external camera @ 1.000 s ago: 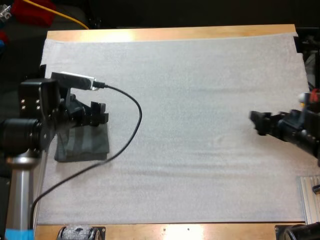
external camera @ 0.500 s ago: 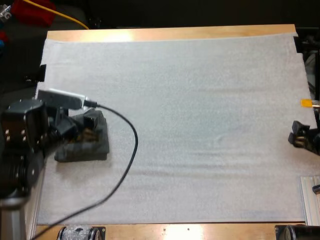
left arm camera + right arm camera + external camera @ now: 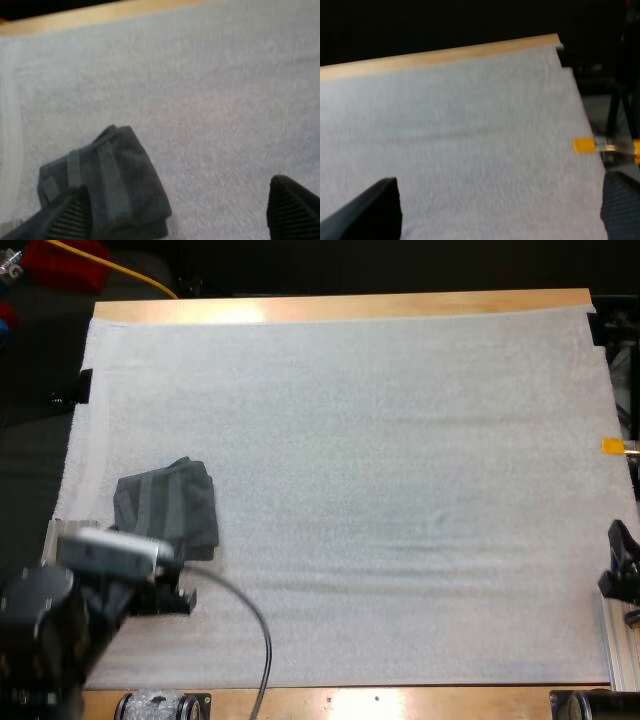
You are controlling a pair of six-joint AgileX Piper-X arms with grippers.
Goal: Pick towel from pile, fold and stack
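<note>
You are looking at a towel [image 3: 167,508] that already lies folded into a small, thick bundle on the white mat [image 3: 400,440], with nothing gripping it. So the folding and setting-down of this piece look finished to me. What would remain is fetching another towel and laying it on top, though you cannot tell from here whether more are waiting. Your left claw [image 3: 172,598] is spread wide and holds nothing. In its own wrist view the two fingers stand well apart, one of them close by the near edge of the towel and the other off over bare mat. The towel sits just ahead of that claw, a little toward the far side of the table [image 3: 340,306], but far enough below that the claw would have to come well down to meet it. Your right claw [image 3: 622,572] is also spread and empty. It hangs at the opposite edge of the mat, well apart from the towel, with plain mat stretching ahead of it.
</note>
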